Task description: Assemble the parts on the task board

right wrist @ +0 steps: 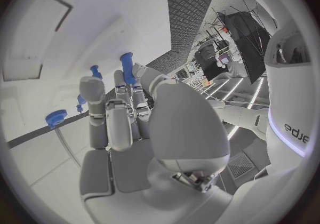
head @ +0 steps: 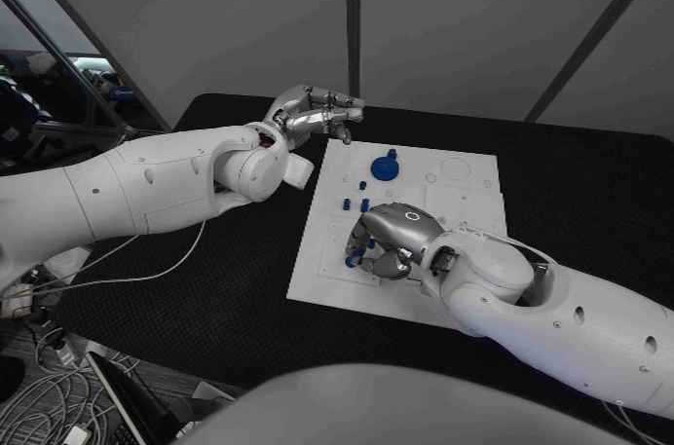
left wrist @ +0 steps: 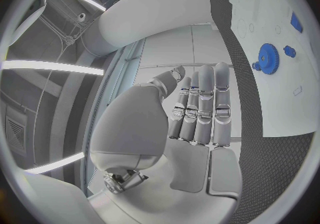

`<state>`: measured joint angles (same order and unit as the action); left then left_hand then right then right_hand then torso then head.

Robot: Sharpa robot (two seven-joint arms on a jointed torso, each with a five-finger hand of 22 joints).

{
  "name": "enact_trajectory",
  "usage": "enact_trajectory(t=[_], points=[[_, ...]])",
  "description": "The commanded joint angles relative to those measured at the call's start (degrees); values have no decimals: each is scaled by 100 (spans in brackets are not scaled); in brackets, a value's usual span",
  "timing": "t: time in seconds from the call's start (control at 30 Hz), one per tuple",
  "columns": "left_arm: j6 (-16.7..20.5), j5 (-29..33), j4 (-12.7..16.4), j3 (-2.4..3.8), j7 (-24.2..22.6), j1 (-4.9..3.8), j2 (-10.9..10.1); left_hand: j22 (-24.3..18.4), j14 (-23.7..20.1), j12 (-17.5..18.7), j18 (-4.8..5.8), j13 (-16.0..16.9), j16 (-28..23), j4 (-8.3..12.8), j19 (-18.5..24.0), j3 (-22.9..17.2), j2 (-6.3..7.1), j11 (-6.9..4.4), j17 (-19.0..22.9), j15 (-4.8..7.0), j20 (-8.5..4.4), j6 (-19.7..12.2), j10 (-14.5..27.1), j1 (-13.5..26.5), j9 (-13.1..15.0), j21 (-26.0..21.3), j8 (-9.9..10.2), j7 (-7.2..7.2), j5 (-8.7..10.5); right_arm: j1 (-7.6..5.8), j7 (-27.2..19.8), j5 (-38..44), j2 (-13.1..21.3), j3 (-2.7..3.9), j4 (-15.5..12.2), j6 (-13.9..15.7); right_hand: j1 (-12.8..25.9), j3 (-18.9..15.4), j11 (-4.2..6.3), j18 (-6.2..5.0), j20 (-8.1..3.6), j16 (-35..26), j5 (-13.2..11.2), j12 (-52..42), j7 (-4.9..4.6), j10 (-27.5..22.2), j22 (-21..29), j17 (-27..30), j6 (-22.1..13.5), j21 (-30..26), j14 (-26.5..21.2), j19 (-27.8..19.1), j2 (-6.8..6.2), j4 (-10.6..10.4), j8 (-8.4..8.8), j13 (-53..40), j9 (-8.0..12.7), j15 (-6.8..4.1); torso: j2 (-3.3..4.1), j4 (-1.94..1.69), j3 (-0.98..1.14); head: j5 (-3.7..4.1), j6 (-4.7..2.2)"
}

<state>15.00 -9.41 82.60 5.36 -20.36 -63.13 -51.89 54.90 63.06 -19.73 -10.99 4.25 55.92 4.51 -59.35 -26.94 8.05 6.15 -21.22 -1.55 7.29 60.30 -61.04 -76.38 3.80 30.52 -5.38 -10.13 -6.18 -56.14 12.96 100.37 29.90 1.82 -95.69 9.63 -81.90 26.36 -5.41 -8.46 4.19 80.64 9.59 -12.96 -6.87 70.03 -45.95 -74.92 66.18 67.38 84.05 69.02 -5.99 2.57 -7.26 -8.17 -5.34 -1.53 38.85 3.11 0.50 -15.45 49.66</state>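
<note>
Nearest the robot's body, at the near end of the task board (head: 326, 281), the right hand (head: 391, 239) rests low over the plate with its fingers (right wrist: 106, 114) curled down toward a small cluster of blue parts (head: 356, 259). From the right wrist view a blue peg (right wrist: 126, 66) stands up just past the fingertips, its long axis running roughly in line with the fingers; whether it is pinched or merely lies close against them cannot be told. Two further blue pieces, a smaller peg (right wrist: 95, 70) and a toothed blue gear (right wrist: 56, 118), lie beyond on the white plate.

Mid-board, several short blue pegs (head: 355, 203) stand or lie apart from one another, just beyond the right hand's knuckles. Farther on, the blue gear (head: 387, 166) sits flat near the far end of the plate, well apart from the right hand.

At the far left corner of the board, the left hand (head: 318, 112) hangs above the table's black surface (head: 590, 182), beside the plate and not touching it. Its fingers (left wrist: 203, 106) are straight, pressed side by side, and hold nothing.

Judgement: the right hand is the working hand and far nearer the pegs. The coming move turns on the upright peg lying directly ahead of its fingertips.
</note>
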Motion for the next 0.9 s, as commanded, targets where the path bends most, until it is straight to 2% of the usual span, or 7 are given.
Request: enact_trajectory(t=[0.03, 0.17, 0.3, 0.43, 0.6, 0.73, 0.9], points=[[-71, 9, 6, 7, -15, -11, 5, -7, -13, -39, 54, 8, -32, -9, -3, 27, -28, 0, 6, -23, 20, -55, 32, 9, 0, -25, 21, 3, 17, -3, 68, 151, -19, -5, 32, -46, -52, 8, 285, 42, -2, 7, 27, -12, -30, 309, 9, -6, 20, 6, 290, 6, 16, 38, -10, 3, -9, -33, 2, 3, -2, -9, 4], [-71, 9, 6, 7, -13, -11, 3, -7, -13, -39, 54, 8, -32, -9, -3, 27, -28, 0, 6, -23, 20, -55, 32, 9, 0, -25, 21, 3, 17, -3, 44, 130, -44, -18, 46, -140, -47, -2, 283, 42, -1, 2, 24, -9, -32, 304, 15, 1, 17, 3, 287, -1, -1, 50, -6, -6, -9, -32, -2, 4, -1, -13, 13], [-68, 9, 10, 7, -12, -12, -5, -7, -13, -39, 54, 8, -32, -9, -3, 27, -28, 0, 6, -23, 20, -55, 32, 9, 0, -25, 21, 3, 17, -4, 8, 114, -33, -96, 37, -186, -4, -42, 280, 38, 4, -6, 25, 0, -39, 284, 42, 13, -4, -12, 284, -23, -37, 54, 11, -27, -6, -26, -1, 1, 0, -18, 26], [-66, 9, 13, 7, -8, -12, -14, -7, -13, -39, 54, 8, -32, -9, -3, 27, -28, 0, 6, -23, 20, -55, 32, 9, 0, -25, 21, 3, 17, -5, -23, 108, -24, -133, 38, -179, 80, -96, 251, 33, 20, -13, 38, 60, -69, 181, 83, 25, -114, -36, 282, -55, -60, 32, 85, -45, 19, -3, -6, -4, 0, -20, 32], [-65, 9, 15, 7, -6, -12, -21, -11, -13, -45, 55, 8, -34, -9, -6, 34, -32, 2, 10, -24, 20, -61, 42, 8, 0, -31, 23, 1, 19, -5, -45, 105, -16, -145, 38, -120, 210, -121, 124, 30, 91, -24, 46, 316, -149, -224, 145, 46, -313, -75, 277, -100, -100, -25, 208, 41, 63, 95, -4, -2, 0, -24, 34], [-69, 9, 14, 7, -1, -12, -22, -11, -13, -45, 55, 8, -34, -9, -6, 34, -32, 2, 10, -24, 20, -61, 42, 8, 0, -31, 23, 1, 19, -5, -77, 92, -11, -148, 38, -31, 331, -143, 3, 9, 180, -34, 48, 547, -222, -633, 272, 66, -543, -151, 268, -176, -209, -68, 332, 161, 112, 200, -5, 4, 2, -26, 34], [-73, 9, 12, 7, 8, -12, -20, -11, -13, -45, 55, 8, -34, -9, -6, 34, -32, 2, 10, -24, 20, -61, 42, 8, 0, -31, 23, 1, 19, -5, -141, 70, -4, -150, 35, 81, 429, -311, -97, -114, 287, -276, 52, 720, -252, -1175, 934, 422, -899, -570, 153, -547, -347, -95, 369, 303, 158, 287, -3, 4, 1, -25, 32]])
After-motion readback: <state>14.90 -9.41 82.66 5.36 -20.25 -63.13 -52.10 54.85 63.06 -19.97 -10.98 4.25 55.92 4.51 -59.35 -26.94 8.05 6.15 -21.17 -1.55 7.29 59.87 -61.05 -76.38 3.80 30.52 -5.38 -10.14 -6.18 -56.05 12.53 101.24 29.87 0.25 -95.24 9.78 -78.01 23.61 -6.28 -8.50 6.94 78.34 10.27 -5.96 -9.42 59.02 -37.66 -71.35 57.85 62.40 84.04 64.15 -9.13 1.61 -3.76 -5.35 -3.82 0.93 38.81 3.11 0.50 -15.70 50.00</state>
